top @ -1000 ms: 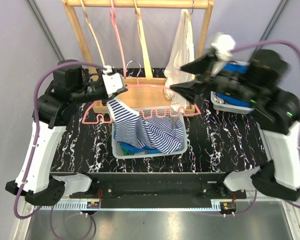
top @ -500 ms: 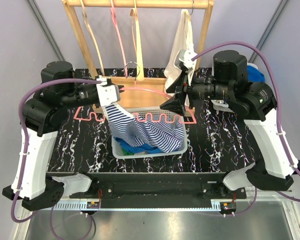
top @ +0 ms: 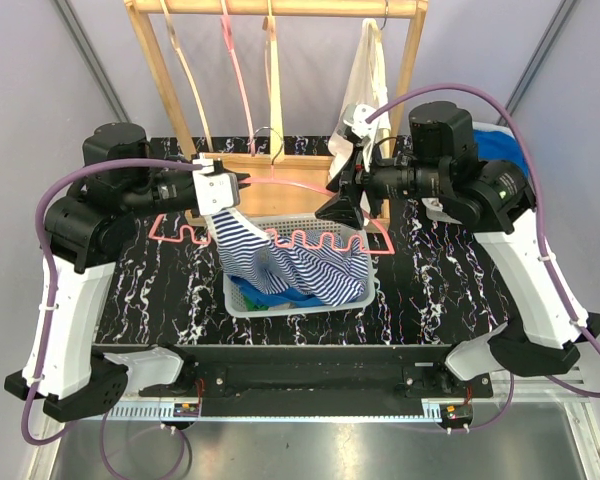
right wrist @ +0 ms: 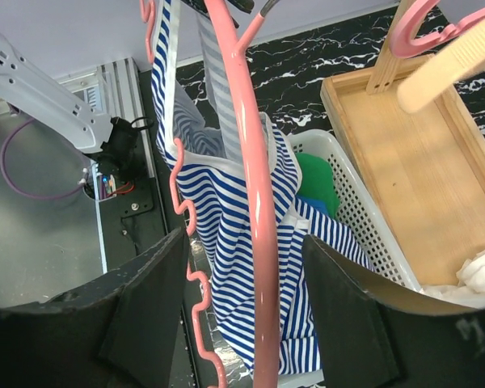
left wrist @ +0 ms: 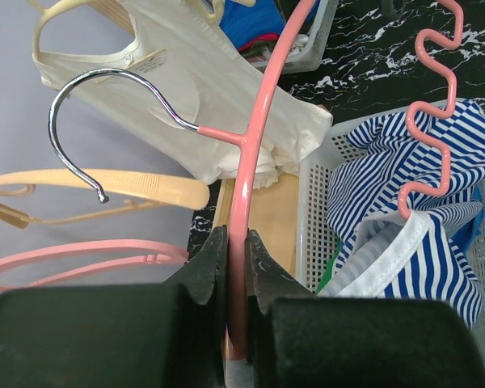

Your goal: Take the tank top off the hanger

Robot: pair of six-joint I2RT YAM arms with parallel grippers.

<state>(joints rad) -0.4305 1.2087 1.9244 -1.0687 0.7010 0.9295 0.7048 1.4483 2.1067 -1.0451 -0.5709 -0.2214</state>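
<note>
A pink hanger [top: 292, 184] with a wavy lower bar hangs level over the white basket [top: 232, 297]. My left gripper [top: 238, 190] is shut on its upper bar beside the metal hook; in the left wrist view the hanger [left wrist: 259, 105] runs between the pinched jaws of that gripper [left wrist: 236, 242]. The blue-and-white striped tank top [top: 292, 262] hangs from the left end of the hanger and sags into the basket. My right gripper [top: 338, 205] is open. In the right wrist view its jaws [right wrist: 246, 267] straddle the hanger's right bar [right wrist: 250, 202] without touching, the tank top [right wrist: 226, 242] below.
A wooden rack [top: 160, 70] stands behind with several empty hangers and a white garment [top: 365, 90]; its wooden base [top: 280, 198] lies just behind the basket. Green and blue clothes lie in the basket. A bin with blue cloth [top: 500, 140] sits at the right.
My right arm has swung in from the right, and its jaws now sit around the hanger's right bar, slightly narrower. The hanger and left gripper shifted a little left early on, then held.
</note>
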